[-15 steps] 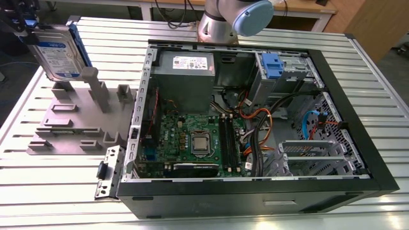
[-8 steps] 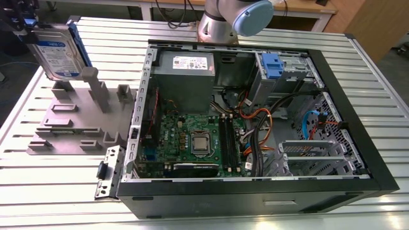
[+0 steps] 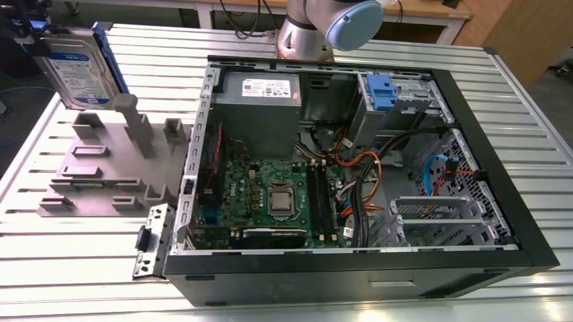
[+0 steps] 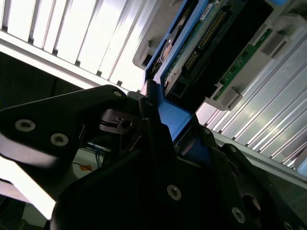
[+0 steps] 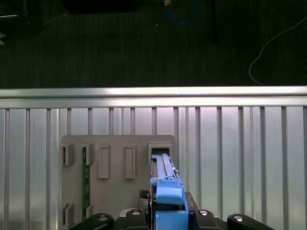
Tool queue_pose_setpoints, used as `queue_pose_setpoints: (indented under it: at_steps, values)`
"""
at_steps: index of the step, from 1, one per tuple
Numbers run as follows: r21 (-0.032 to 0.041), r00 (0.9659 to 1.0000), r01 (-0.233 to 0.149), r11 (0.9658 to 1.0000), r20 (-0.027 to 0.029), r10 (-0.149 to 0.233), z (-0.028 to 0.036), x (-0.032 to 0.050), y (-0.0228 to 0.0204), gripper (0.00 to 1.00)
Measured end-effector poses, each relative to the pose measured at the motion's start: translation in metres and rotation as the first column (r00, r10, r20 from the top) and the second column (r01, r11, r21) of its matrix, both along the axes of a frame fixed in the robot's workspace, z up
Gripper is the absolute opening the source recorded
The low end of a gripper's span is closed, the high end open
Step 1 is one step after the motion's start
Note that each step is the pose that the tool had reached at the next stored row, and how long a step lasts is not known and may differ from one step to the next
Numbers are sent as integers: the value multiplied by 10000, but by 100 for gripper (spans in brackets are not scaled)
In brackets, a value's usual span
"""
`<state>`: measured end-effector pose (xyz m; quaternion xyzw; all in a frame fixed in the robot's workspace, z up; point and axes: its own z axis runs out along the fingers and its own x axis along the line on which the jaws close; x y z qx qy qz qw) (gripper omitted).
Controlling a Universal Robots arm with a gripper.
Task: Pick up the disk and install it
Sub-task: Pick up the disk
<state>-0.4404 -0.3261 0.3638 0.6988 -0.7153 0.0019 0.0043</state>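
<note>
The disk [image 3: 79, 67], a silver drive with a white-and-blue label in a blue carrier frame, stands upright at the exterior view's far left. It hangs just over the back corner of the grey slotted fixture [image 3: 98, 168]. My gripper [image 3: 36, 32] is shut on the carrier's upper end. In the first wrist view the blue carrier [image 5: 168, 196] sits between my fingers, gripper [image 5: 169, 218], above a fixture slot [image 5: 160, 151]. In the second wrist view the black fingers [image 4: 144, 143] clamp the blue frame [image 4: 175, 120], and the disk's underside [image 4: 201, 43] runs away from them.
An open computer case [image 3: 501, 194] lies at the exterior view's right, holding a grey power supply [image 3: 259, 90], a motherboard [image 3: 278, 194], cables and a blue drive-bay bracket [image 3: 380, 90]. A green board [image 5: 85, 182] stands in another fixture slot. The slatted table's edge [image 5: 153, 92] borders dark floor.
</note>
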Motion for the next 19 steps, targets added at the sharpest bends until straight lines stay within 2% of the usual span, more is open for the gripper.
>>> queue_pose_setpoints:
  at_steps: [19]
  values:
    - [-17,10000,1,10000,-1,-1,86,0,0,36]
